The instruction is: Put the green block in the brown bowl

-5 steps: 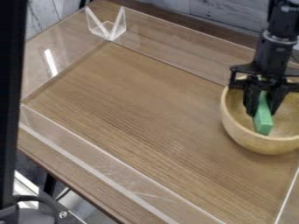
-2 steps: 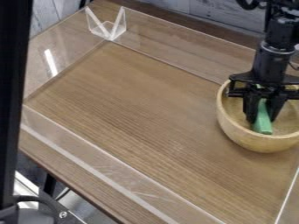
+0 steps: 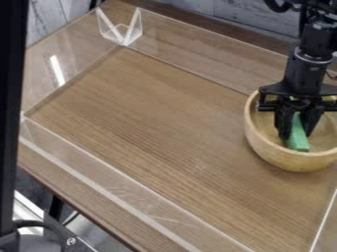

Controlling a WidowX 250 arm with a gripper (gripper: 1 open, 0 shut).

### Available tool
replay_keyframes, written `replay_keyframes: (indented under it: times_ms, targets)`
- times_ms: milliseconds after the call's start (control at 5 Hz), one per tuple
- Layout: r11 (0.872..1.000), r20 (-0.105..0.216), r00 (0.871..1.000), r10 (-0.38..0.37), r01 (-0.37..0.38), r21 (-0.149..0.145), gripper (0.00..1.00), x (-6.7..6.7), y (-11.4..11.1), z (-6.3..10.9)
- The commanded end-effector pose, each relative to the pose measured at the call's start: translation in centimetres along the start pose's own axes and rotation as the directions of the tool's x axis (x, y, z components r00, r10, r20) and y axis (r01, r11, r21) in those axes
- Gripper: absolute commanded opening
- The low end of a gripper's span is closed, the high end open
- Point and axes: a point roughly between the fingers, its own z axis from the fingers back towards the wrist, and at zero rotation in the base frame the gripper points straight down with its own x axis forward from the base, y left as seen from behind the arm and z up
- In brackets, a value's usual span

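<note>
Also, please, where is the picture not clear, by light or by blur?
In the camera view, the gripper is dark, its fingers hard to separate; the tray wall shows a bright glare streak; the green block looks soft-edged.

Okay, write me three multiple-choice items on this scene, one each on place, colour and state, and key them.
1. Where is the block?
A. On the bare tabletop
B. Within the bowl's rim
C. Beside the bowl

2. What colour is the block?
A. Green
B. Red
C. Blue

3. How does the bowl stand?
A. Upside down
B. On its side
C. Upright, opening up

Key:
1 B: the block shows inside the bowl's rim, under the gripper.
2 A: its visible face is plain green.
3 C: the inside of the bowl shows from above.
</note>
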Motion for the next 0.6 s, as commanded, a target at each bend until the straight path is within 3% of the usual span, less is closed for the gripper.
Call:
replay_keyframes:
  times_ms: [0, 200, 400]
  targets:
    - [0.999, 0.041, 0.998, 0.043, -0.042, -0.005, 1.0, 0.2, -0.1, -0.31]
    - [1.0, 0.028, 1.0, 0.003, -0.003, 0.011, 0.0, 0.46, 0.07, -0.13]
    - [0.999, 0.014, 0.999, -0.037, 0.036, 0.027, 0.0, 0.72, 0.25, 0.03]
